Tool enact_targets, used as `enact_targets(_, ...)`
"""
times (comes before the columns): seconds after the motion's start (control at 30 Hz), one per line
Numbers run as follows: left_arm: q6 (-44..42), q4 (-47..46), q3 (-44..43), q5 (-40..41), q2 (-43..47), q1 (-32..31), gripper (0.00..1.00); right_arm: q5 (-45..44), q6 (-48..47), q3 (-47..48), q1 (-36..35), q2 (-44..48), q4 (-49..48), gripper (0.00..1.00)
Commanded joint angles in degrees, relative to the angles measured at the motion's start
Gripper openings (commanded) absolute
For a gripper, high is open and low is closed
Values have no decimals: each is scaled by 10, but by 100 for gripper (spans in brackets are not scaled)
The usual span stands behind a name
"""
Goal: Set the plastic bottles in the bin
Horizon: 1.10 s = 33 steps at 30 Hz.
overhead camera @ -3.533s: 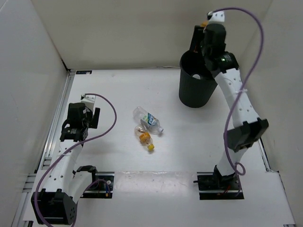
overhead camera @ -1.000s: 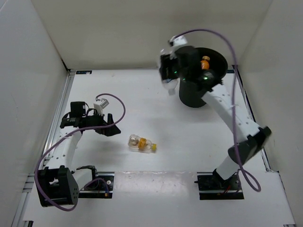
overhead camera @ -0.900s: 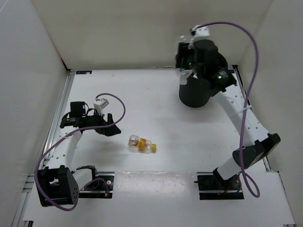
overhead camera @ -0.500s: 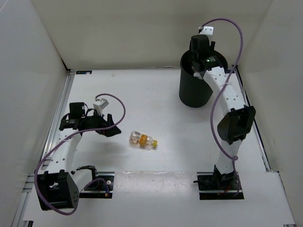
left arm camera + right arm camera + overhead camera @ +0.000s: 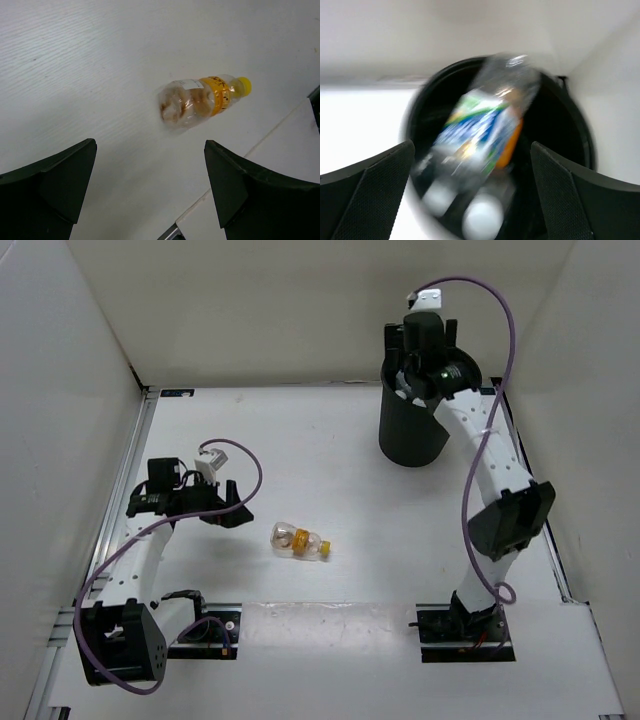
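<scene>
The black bin [image 5: 408, 440] stands at the back right of the table. My right gripper [image 5: 418, 365] hangs over its mouth, open. In the right wrist view a clear bottle with a blue-white-green label [image 5: 480, 125] shows blurred and loose between the spread fingers of the right gripper [image 5: 472, 145], inside the bin's rim [image 5: 577, 125]. Something orange [image 5: 512, 142] shows behind it. A small clear bottle with a yellow cap [image 5: 300, 539] lies on its side mid-table. My left gripper [image 5: 232, 504] stands open just left of it; that bottle [image 5: 197, 99] lies beyond the left gripper [image 5: 150, 145].
White walls close the table in at the back, left and right. A metal rail [image 5: 120, 490] runs along the left edge. The two arm bases [image 5: 465, 630] sit on a raised white strip at the near edge.
My right arm swung from left of the bin to over its mouth and its gripper opened, letting go of the labelled bottle. The left arm has moved towards the small bottle, which has barely moved.
</scene>
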State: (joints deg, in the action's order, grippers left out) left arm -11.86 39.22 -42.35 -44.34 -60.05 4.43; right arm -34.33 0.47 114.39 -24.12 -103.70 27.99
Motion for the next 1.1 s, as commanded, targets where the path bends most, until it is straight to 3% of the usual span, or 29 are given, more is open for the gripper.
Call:
enact_targets(0.0, 36, -32, -13, 81, 8, 1, 100, 50, -61, -66, -87, 95, -7, 100)
enact_targets(0.27, 25, -38, -100, 473, -74, 13, 100, 240, -42, -301, -221, 137, -7, 100)
enact_targets(0.37, 36, -38, -106, 549, -95, 18, 100, 284, -35, -331, -289, 93, -7, 100)
enact_targets(0.53, 31, -38, -99, 497, -73, 23, 100, 276, -49, -336, -350, 21, -7, 100)
enact_targets(0.73, 31, -38, -66, 474, -44, 29, 100, 377, -62, -323, -356, -20, -5, 100)
enact_targets(1.0, 31, -38, -40, 453, -24, 42, 100, 316, -6, -334, -371, -98, 16, 100)
enact_targets(1.07, 36, -38, -40, 442, -24, 42, 100, 305, 10, -319, -371, -127, 24, 95)
